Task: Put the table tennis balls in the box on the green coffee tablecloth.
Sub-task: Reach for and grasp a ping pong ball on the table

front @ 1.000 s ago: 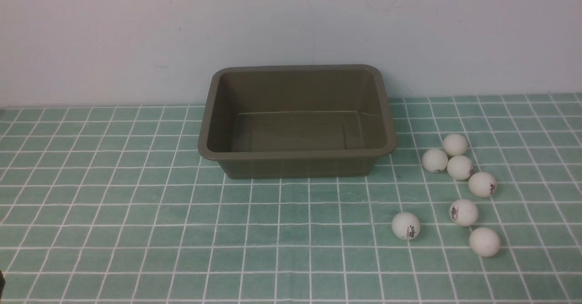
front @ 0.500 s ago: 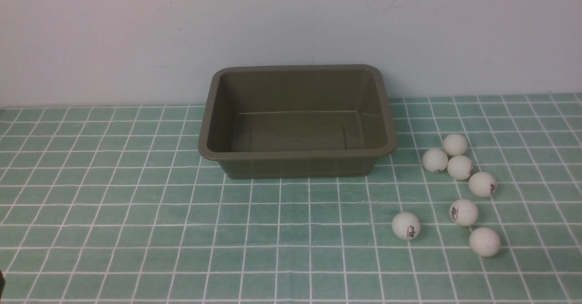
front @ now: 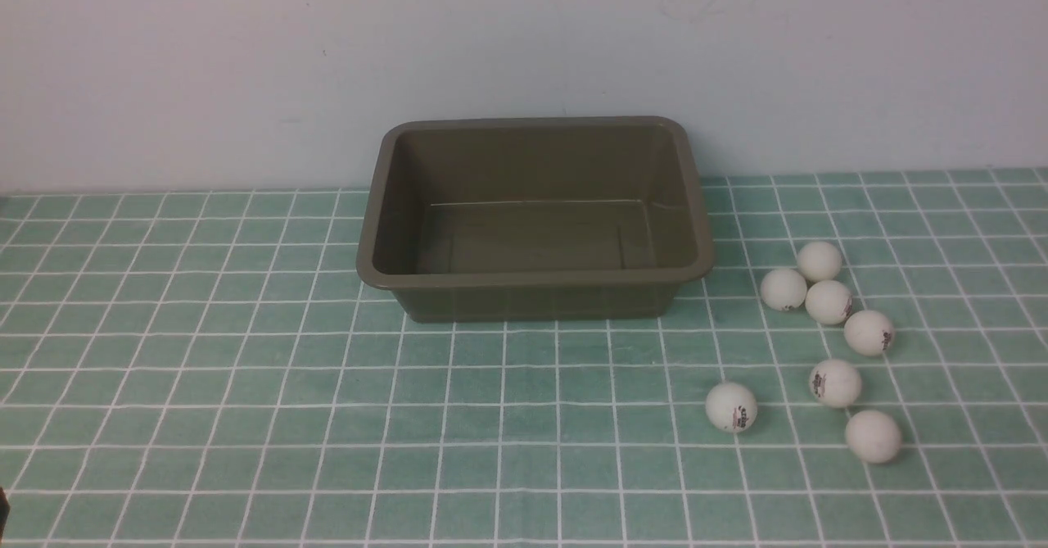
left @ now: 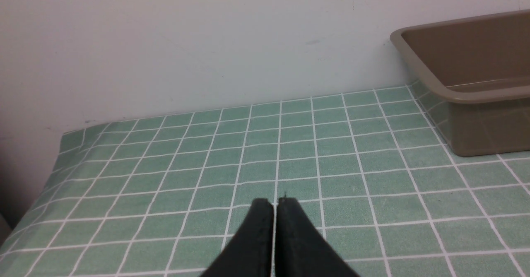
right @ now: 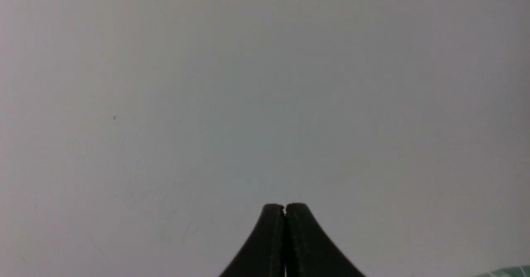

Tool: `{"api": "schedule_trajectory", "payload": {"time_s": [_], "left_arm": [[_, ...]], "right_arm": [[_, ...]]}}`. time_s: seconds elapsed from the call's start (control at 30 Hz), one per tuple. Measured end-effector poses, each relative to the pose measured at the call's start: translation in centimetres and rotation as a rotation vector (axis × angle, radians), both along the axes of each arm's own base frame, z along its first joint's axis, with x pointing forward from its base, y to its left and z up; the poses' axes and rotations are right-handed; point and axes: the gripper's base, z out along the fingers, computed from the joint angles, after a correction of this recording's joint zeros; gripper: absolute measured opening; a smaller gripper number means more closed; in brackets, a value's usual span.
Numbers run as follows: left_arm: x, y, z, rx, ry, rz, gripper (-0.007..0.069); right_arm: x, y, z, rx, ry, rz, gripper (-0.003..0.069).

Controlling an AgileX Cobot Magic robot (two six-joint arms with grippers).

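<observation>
The olive-brown box (front: 532, 286) stands empty at the back middle of the green coffee tablecloth (front: 205, 384), close to the wall. Several white table tennis balls lie on the cloth to its right: a tight cluster (front: 819, 282), then one (front: 869, 332), one (front: 834, 382), one (front: 730, 406) and the nearest (front: 873, 436). My left gripper (left: 275, 202) is shut and empty, low over the cloth left of the box (left: 476, 95). My right gripper (right: 285, 205) is shut and empty, facing the bare wall. Neither gripper shows in the front view.
A pale wall (front: 524, 56) rises straight behind the box. The cloth's left edge (left: 62, 144) drops off near the wall in the left wrist view. A sliver of cloth (right: 509, 272) shows at the corner of the right wrist view.
</observation>
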Motion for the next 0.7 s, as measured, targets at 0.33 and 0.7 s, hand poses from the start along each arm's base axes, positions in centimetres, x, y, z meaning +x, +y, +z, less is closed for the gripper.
{"api": "schedule_trajectory", "payload": {"time_s": [0.33,0.7], "left_arm": [[0.0,0.0,0.0,0.0,0.0,0.0,-0.0008],[0.0,0.0,0.0,0.0,0.0,0.0,-0.0008]], "right_arm": [[-1.0,1.2,5.0,-0.111,-0.065,0.083,-0.0016],[3.8,-0.1,9.6,-0.228,0.354,-0.051,-0.0016]]}}
